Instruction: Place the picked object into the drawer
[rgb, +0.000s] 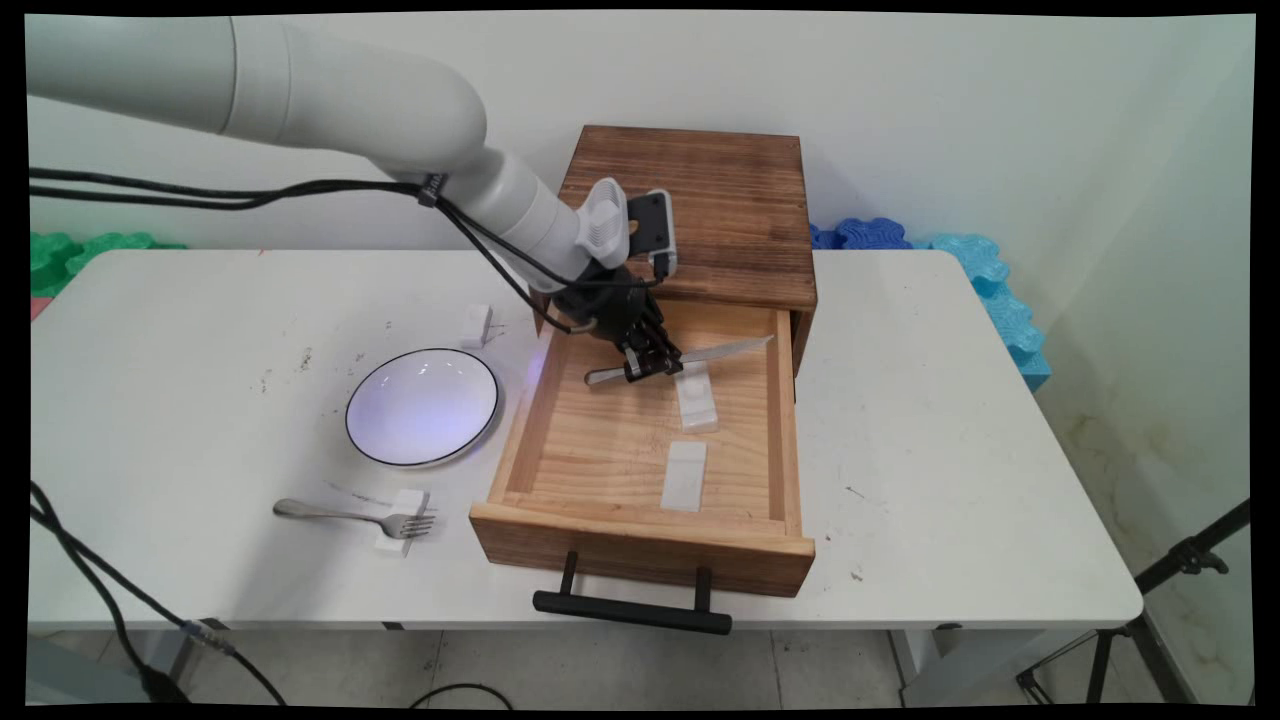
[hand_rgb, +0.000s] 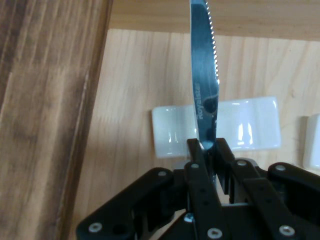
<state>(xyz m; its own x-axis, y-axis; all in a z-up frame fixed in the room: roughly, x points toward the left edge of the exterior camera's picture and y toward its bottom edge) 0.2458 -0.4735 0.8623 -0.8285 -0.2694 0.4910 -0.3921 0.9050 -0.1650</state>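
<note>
The hand (rgb: 652, 364) is clenched on a table knife (rgb: 690, 361), held over the open wooden drawer (rgb: 600, 440) just above a white rest (rgb: 696, 398). The grip is narrow and on bare metal — the blade could pivot or slip and miss the rest.

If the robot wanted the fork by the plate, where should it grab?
Probably the fork's slim handle, from straight above, closing across its width. The tines rest on a small white block, so the handle lies clear, away from the plate.
</note>
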